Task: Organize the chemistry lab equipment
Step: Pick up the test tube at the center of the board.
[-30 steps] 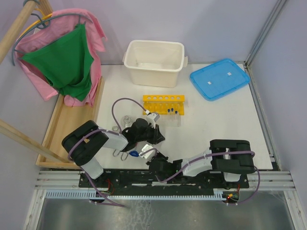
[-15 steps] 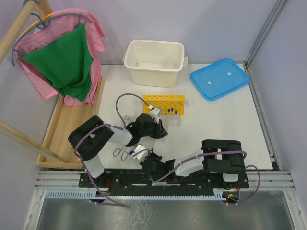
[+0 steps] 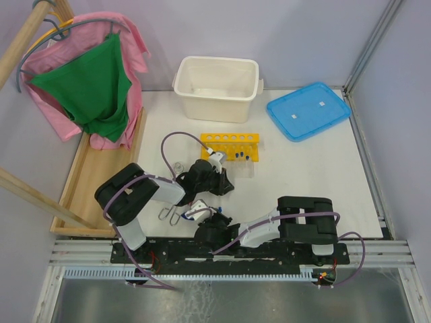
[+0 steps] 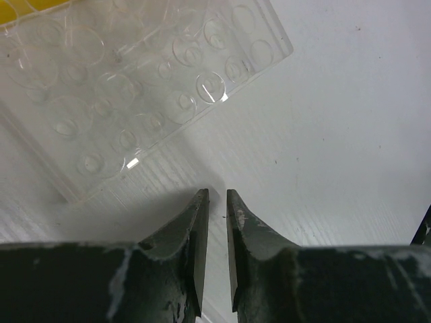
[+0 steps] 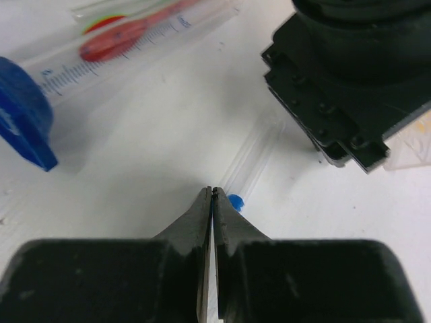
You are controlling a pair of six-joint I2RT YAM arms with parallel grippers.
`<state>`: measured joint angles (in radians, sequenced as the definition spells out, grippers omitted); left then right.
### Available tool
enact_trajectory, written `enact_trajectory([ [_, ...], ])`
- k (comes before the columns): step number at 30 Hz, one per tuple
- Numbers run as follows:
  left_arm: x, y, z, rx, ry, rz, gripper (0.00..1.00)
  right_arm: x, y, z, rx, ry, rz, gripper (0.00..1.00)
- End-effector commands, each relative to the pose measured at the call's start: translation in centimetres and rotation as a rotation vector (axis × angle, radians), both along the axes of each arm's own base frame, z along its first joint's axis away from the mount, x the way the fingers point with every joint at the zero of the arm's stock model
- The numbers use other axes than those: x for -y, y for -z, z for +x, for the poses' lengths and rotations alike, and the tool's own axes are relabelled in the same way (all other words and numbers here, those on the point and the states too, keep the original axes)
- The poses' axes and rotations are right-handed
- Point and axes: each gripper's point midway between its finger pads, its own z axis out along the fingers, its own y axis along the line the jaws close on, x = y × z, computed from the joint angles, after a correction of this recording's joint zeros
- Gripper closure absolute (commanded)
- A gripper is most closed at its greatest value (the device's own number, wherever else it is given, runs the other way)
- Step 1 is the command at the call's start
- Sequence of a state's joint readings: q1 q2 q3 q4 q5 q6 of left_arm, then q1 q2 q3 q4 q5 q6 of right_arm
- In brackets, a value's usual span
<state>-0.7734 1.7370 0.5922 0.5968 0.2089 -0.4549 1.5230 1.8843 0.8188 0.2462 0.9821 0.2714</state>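
The yellow test-tube rack [image 3: 229, 143] stands mid-table with blue-capped tubes [image 3: 241, 156] at its front right. My left gripper [image 3: 221, 182] hovers just in front of it; its jaws [image 4: 217, 195] are open by a narrow gap, with nothing between them, over bare table near a clear well plate [image 4: 135, 87]. My right gripper [image 3: 204, 217] is low at the near edge. Its jaws [image 5: 211, 192] are shut, tips together. A thin clear tube [image 5: 254, 155] with a blue end [image 5: 234, 200] lies just beside the right fingertip. A larger blue-capped graduated tube [image 5: 101, 50] with red inside lies to the upper left.
The white tub [image 3: 217, 86] is at the back and the blue lid [image 3: 308, 110] at the back right. Metal tongs [image 3: 168, 214] and a small flask [image 3: 177, 167] lie left of the grippers. A wooden tray [image 3: 94, 176] and hanging cloths [image 3: 94, 87] border the left side.
My right arm has shifted slightly left along the near edge, its gripper now just beside the thin blue-ended tube. My left gripper has shifted slightly toward the rack.
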Motion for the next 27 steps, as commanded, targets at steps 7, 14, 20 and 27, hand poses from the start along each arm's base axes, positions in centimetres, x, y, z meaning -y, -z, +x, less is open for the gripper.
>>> enact_trajectory([
  [7,-4.8,5.1,-3.5,-0.138,-0.017,0.195,0.78,4.0,-1.1,1.0,0.078,0.159,0.035,0.91],
  [14,-5.2,4.7,-4.5,-0.151,-0.012,0.164,0.78,5.0,-0.9,1.4,0.061,0.181,0.077,0.91],
  [20,-5.3,4.2,-5.5,-0.165,-0.006,0.123,0.79,5.4,-0.7,2.0,0.026,0.193,0.115,0.91],
  [27,-5.7,3.8,-6.7,-0.183,0.001,0.094,0.79,6.3,-0.9,3.0,0.007,0.221,0.142,0.9],
])
